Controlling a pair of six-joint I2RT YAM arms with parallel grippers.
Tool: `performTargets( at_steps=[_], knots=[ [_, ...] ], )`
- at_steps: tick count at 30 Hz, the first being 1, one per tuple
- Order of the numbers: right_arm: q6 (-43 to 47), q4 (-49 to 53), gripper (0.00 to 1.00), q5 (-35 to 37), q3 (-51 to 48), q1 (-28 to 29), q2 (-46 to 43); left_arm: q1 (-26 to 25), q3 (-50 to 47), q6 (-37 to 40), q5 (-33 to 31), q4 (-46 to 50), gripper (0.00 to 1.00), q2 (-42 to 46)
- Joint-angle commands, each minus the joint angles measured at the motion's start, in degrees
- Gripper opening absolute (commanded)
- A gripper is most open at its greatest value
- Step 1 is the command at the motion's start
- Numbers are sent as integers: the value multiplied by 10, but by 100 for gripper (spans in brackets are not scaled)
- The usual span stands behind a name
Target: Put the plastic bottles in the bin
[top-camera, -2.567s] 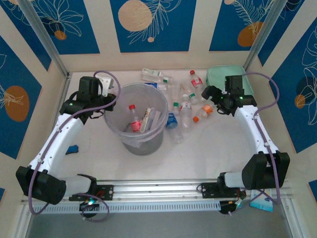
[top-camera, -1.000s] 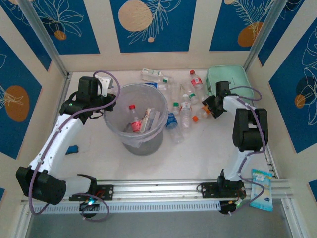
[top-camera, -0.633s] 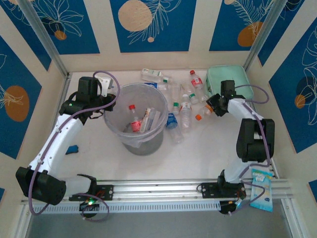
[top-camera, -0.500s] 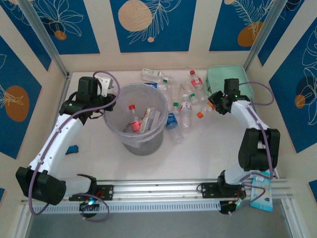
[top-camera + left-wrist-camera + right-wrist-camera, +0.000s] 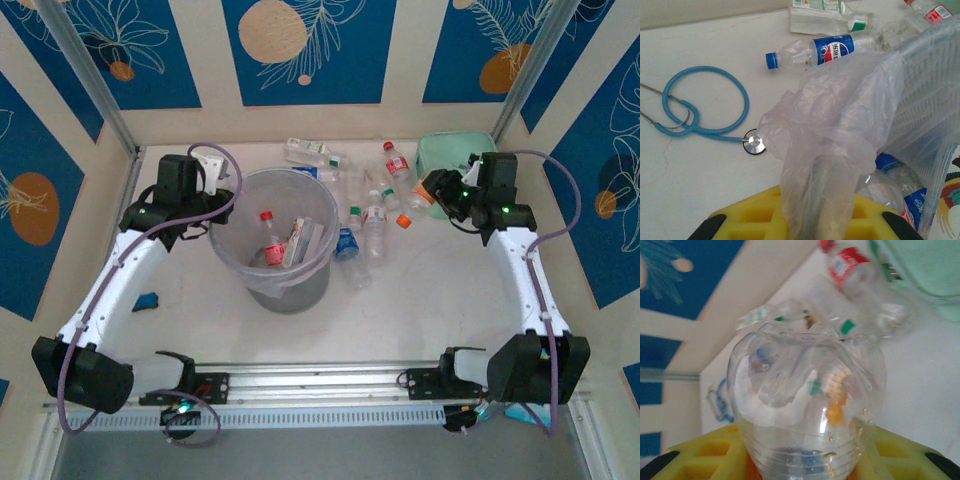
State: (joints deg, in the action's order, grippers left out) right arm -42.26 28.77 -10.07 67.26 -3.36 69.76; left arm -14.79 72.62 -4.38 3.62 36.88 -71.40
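The bin [image 5: 222,255], a big round translucent bucket, stands left of centre with a red-capped bottle [image 5: 270,240] inside. My left gripper [image 5: 215,207] sits at its left rim, shut on the bin's thin plastic liner [image 5: 840,125], which bunches between the yellow jaws of the left gripper [image 5: 820,200]. My right gripper [image 5: 440,192] is by the mint-green box, shut on a clear orange-capped bottle [image 5: 418,208]. The bottle's base [image 5: 807,405] faces the wrist camera above the right gripper [image 5: 807,457]. Several plastic bottles [image 5: 375,225] lie right of the bin. A blue-capped bottle [image 5: 815,50] lies behind it.
A mint-green box [image 5: 455,155] sits at the back right corner. A blue stethoscope [image 5: 705,107] lies on the table left of the bin, and a small blue item [image 5: 147,300] lies near the left arm. Walls close in the back and sides.
My right gripper has closed on the orange-capped bottle and lifted it by the green box. The left arm has not moved.
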Motion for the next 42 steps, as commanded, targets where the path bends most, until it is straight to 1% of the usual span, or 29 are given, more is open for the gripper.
performTargets(
  at_steps=[1,4,6,13,18,22,25,28,31,32,36,38,40,42],
  knots=[
    [29,-1,17,-106,47,18,-27,10,-12,24,-16,13,0,2],
    [50,-7,13,-156,82,55,-30,10,-13,21,-13,13,0,0],
    [81,-6,11,-161,109,97,-28,9,-11,20,-13,13,0,-1],
    [168,-11,6,-138,192,249,15,9,-13,23,-19,13,0,-1],
    [209,8,3,-96,247,322,60,10,-12,19,-12,14,0,-6],
    [222,22,1,-86,295,375,109,9,-13,17,-15,8,0,1],
    [227,35,0,-58,329,414,152,10,-14,16,-19,6,0,7],
    [230,62,0,-15,366,450,204,10,-16,15,-19,2,0,11],
    [228,111,0,40,415,474,265,9,-15,15,-16,3,0,10],
    [226,125,0,49,428,480,283,10,-16,15,-16,2,0,10],
    [217,180,0,53,474,502,346,10,-17,17,-19,3,0,11],
    [199,202,0,74,486,510,364,10,-18,17,-20,3,0,12],
    [172,203,0,79,474,513,368,10,-17,17,-17,3,0,12],
    [148,191,0,60,453,513,369,10,-17,15,-14,2,0,13]
  ],
)
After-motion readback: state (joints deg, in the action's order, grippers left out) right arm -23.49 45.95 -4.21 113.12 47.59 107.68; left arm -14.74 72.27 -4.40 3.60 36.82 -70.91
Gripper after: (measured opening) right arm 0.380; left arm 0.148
